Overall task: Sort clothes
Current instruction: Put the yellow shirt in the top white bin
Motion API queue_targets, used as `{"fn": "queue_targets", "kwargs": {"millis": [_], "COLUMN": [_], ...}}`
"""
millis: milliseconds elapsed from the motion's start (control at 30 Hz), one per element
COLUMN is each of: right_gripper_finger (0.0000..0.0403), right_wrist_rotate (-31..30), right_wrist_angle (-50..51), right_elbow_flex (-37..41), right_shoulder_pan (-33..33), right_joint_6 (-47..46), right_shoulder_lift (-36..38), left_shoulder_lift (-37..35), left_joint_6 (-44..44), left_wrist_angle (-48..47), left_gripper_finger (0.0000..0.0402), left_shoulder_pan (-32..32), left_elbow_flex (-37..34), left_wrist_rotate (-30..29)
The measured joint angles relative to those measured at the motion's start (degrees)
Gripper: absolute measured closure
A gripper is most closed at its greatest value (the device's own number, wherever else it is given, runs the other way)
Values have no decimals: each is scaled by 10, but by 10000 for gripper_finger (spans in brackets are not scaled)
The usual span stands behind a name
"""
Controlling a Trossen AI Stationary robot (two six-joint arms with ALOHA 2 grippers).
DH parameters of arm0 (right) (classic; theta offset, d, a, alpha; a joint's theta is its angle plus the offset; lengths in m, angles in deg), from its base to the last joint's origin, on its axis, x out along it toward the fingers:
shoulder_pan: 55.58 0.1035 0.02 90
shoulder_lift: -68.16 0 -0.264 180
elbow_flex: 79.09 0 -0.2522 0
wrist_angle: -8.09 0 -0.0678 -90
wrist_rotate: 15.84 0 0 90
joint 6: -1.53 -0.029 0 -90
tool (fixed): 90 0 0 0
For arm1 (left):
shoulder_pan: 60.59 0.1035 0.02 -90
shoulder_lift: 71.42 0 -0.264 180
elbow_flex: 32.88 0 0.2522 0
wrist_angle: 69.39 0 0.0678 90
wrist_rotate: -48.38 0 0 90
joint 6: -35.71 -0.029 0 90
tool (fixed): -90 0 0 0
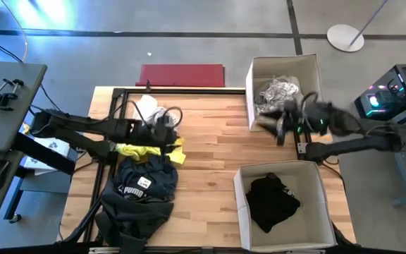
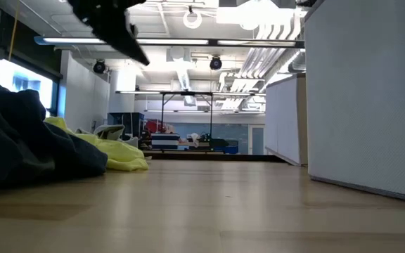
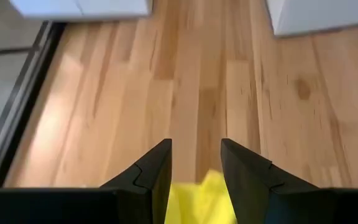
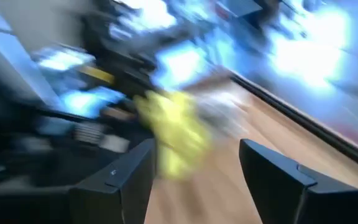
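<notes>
The clothes lie heaped at the table's left: a white garment point(image 1: 149, 109), a neon yellow one point(image 1: 146, 149) and a dark one with a white Puma logo point(image 1: 138, 189). My left gripper point(image 1: 173, 134) hovers open well above the yellow garment point(image 3: 197, 199), which shows low between its fingers point(image 3: 157, 168). My right gripper point(image 1: 283, 129) is open and holds nothing point(image 4: 194, 146), beside the far white box point(image 1: 259, 70). That box holds a patterned grey-white garment point(image 1: 277, 94). A black garment point(image 1: 270, 201) lies in the near box point(image 1: 242, 204).
A red mat point(image 1: 182, 74) lies at the table's far edge. A black frame point(image 1: 115, 106) runs along the table's left side. Bare wood point(image 1: 210, 155) lies between the heap and the two boxes. A desk with equipment point(image 1: 5, 99) stands left of the table.
</notes>
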State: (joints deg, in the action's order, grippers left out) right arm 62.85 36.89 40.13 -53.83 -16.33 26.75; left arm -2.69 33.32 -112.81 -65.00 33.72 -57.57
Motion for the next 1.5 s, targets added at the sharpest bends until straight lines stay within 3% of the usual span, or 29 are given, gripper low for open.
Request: {"fn": "queue_targets", "kwargs": {"millis": [133,200,267,500,733,833,933,1033,1100,1300,1500], "right_gripper_finger": [183,183,183,183,183,183,183,183,183,183,183], "right_wrist_rotate": [3,2,-13,-129,-136,-136,-135,-135,-135,-152,-245], "right_wrist_angle": [-278,-361,-408,-433,-436,-440,-440,-440,-438,-436,-442], "right_elbow_flex": [109,140,162,176,176,176,176,176,176,176,176], "right_shoulder_pan": [113,151,179,226,228,228,227,228,228,254,293], "right_joint_6": [89,123,137,124,112,101,93,82,68,48,61], "right_shoulder_lift": [-17,-32,-50,-120,-172,-185,-194,-199,-200,-201,-200], "left_shoulder_lift": [-13,-18,-21,-21,-8,10,28,34,32,17,14], "left_joint_6": [96,175,258,334,362,338,327,303,294,243,142], "left_wrist_angle": [-36,-70,-108,-205,-174,-115,-78,-66,-64,-75,-61], "left_gripper_finger": [275,275,275,251,210,224,274,356,387,398,400], "left_shoulder_pan": [-25,-28,-10,73,152,172,175,173,171,139,101], "left_elbow_flex": [-32,-48,-58,-110,-209,-248,-258,-248,-232,-122,57], "left_wrist_rotate": [-93,-148,-161,-31,14,51,71,81,95,140,108]}}
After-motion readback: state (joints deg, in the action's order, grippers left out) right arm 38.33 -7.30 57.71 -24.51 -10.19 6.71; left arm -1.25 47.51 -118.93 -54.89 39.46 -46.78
